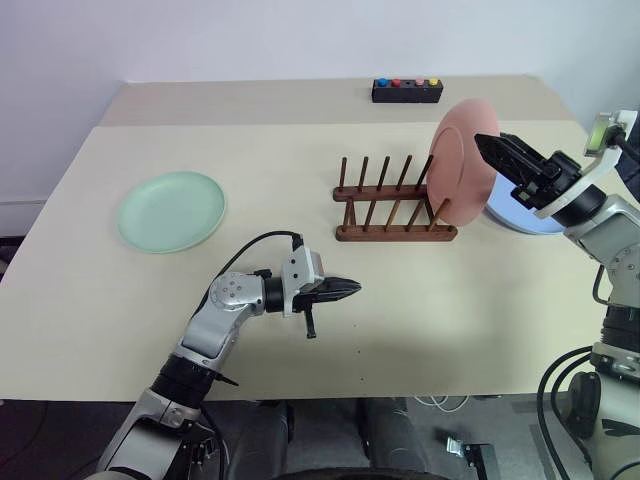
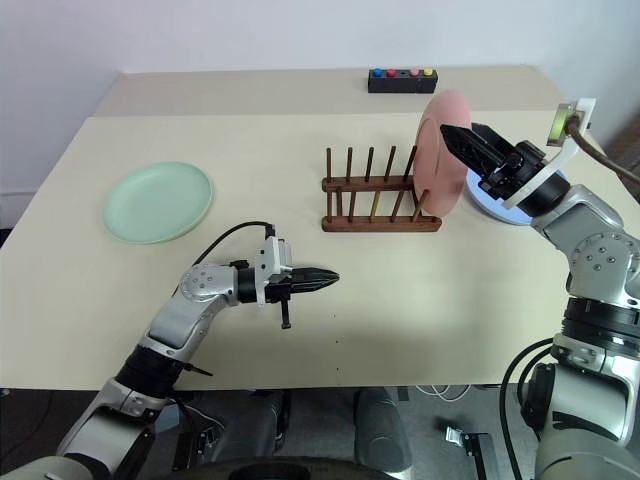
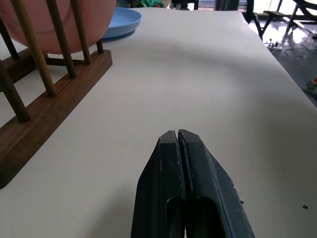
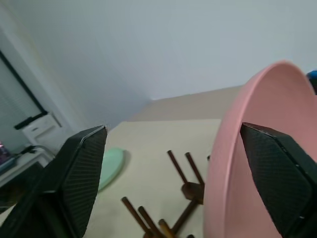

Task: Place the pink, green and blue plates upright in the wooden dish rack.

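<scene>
the pink plate (image 1: 460,160) stands upright at the right end of the wooden dish rack (image 1: 393,203), the right gripper (image 4: 173,178) spread wide about its rim, while the left gripper (image 1: 345,290) hovers closed and empty before the rack.

Lab: bare table (image 1: 300,330), button box (image 1: 407,90)

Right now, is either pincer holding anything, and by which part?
Nothing is held. The right pincer stands open, its fingers on either side of the pink plate rim, which stands upright in the wooden dish rack. The left pincer is shut on nothing.
</scene>
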### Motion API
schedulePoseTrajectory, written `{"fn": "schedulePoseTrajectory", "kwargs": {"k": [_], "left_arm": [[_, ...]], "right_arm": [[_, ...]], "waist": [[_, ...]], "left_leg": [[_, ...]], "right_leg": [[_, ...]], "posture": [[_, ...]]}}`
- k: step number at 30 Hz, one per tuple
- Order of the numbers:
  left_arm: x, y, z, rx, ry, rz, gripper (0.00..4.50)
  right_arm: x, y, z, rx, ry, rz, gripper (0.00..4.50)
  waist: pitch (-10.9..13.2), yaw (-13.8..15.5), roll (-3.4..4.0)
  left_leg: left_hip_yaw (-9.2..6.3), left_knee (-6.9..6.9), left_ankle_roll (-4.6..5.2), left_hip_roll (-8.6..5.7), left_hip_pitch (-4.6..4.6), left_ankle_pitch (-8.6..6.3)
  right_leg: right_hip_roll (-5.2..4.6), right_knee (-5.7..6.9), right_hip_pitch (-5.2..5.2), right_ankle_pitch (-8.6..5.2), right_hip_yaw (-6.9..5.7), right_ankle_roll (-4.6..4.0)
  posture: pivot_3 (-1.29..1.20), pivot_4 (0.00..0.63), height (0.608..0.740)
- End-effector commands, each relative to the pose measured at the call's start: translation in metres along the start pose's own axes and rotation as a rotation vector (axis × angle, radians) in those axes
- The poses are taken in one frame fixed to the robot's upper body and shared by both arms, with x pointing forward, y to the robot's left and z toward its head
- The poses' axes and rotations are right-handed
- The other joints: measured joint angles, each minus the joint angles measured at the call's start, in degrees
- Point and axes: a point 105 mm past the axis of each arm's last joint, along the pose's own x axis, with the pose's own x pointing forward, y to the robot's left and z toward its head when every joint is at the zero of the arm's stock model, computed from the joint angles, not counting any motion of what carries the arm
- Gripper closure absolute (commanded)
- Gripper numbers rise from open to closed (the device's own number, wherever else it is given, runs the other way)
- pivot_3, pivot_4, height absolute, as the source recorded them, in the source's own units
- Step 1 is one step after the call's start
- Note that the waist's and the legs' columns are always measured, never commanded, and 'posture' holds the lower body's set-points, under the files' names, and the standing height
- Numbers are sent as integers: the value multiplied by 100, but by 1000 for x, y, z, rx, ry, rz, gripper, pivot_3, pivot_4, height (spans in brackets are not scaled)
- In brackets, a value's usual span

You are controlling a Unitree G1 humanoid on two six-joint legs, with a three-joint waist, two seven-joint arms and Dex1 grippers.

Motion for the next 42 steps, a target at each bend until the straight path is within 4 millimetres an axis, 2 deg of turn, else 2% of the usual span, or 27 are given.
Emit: {"fn": "schedulePoseTrajectory", "kwargs": {"k": [1,4,9,13,16,17,19,21,23,24,27,28,31,34,37,40,42], "left_arm": [[-2,1,11,33,-31,5,4500],[-4,2,11,31,-29,12,4500],[-12,6,13,21,-32,50,4500],[-21,12,15,-8,-35,88,4500],[-37,32,25,-69,-80,194,3735],[-41,36,28,-83,-97,215,3239],[-60,55,36,-104,-119,330,2339],[-77,70,40,-114,-120,435,1219],[-94,84,43,-97,-114,543,197],[-107,97,40,-89,-82,648,80],[-152,129,35,-43,44,942,80],[-167,138,32,-81,68,1030,80],[-211,159,34,-189,56,1275,80],[-255,172,25,-294,139,1486,80],[-274,176,15,-354,218,1555,80],[-298,178,-3,-415,368,1623,80],[-307,180,-7,-451,379,1656,80]], "right_arm": [[2,1,21,-155,-46,-30,38],[-2,2,28,-294,-47,-64,38],[-23,8,42,-573,-25,-138,38],[-33,20,42,-726,38,-137,38],[-27,56,29,-880,145,12,0],[-25,64,24,-902,171,51,0],[-13,92,-4,-928,261,212,0],[-3,106,-26,-952,317,304,0],[6,111,-46,-979,357,353,0],[11,112,-57,-984,370,371,0],[25,114,-83,-1001,401,417,0],[28,114,-90,-1016,411,429,0],[35,120,-104,-1018,407,475,0],[38,127,-109,-1002,383,503,0],[41,129,-111,-1001,371,508,0],[42,128,-109,-1007,359,490,0],[41,127,-109,-1010,357,478,0]], "waist": [[0,-1,0],[0,0,0],[0,25,0],[0,0,1],[2,-13,5],[4,-33,8],[4,-58,8],[2,-73,1],[3,-95,0],[4,-94,-2],[5,-89,-4],[5,-89,-4],[9,-80,-11],[17,-89,-25],[18,-116,-27],[17,-116,-28],[17,-122,-31]], "left_leg": [[0,0,0,0,0,0],[1,-1,0,0,-1,0],[1,-1,0,0,-5,0],[3,2,0,0,-4,0],[5,2,0,0,0,0],[5,2,0,0,-1,0],[5,2,0,2,2,0],[2,3,0,4,4,0],[4,7,-1,3,3,0],[4,9,-1,2,1,0],[3,9,-2,1,-1,1],[2,7,-2,1,0,1],[2,5,-3,-1,-4,1],[-5,4,-3,0,-5,1],[-8,3,-3,-2,-5,1],[-9,3,-4,-2,-5,2],[-10,2,-5,-3,-4,2]], "right_leg": [[0,1,-1,0,0,0],[0,3,-3,0,0,0],[-1,5,-7,0,0,0],[-1,11,-9,-1,2,1],[0,21,-10,-2,4,-1],[0,26,-15,-2,5,-1],[1,32,-17,-3,5,-1],[3,34,-16,-3,3,-1],[1,32,-14,-3,5,0],[0,30,-14,-3,4,0],[0,30,-16,-2,4,0],[0,31,-17,-2,3,0],[-1,30,-21,-2,3,1],[0,34,-24,-1,-2,1],[-1,34,-24,-1,-4,1],[0,39,-24,-1,-7,0],[0,40,-25,-1,-8,0]], "posture": [[0,150,740],[0,150,740],[0,150,740],[0,150,740],[0,150,740],[0,150,740],[0,150,740],[0,150,740],[0,150,740],[0,150,740],[0,150,740],[0,150,740],[0,150,740],[0,150,740],[0,150,740],[0,150,740],[0,150,740]]}}
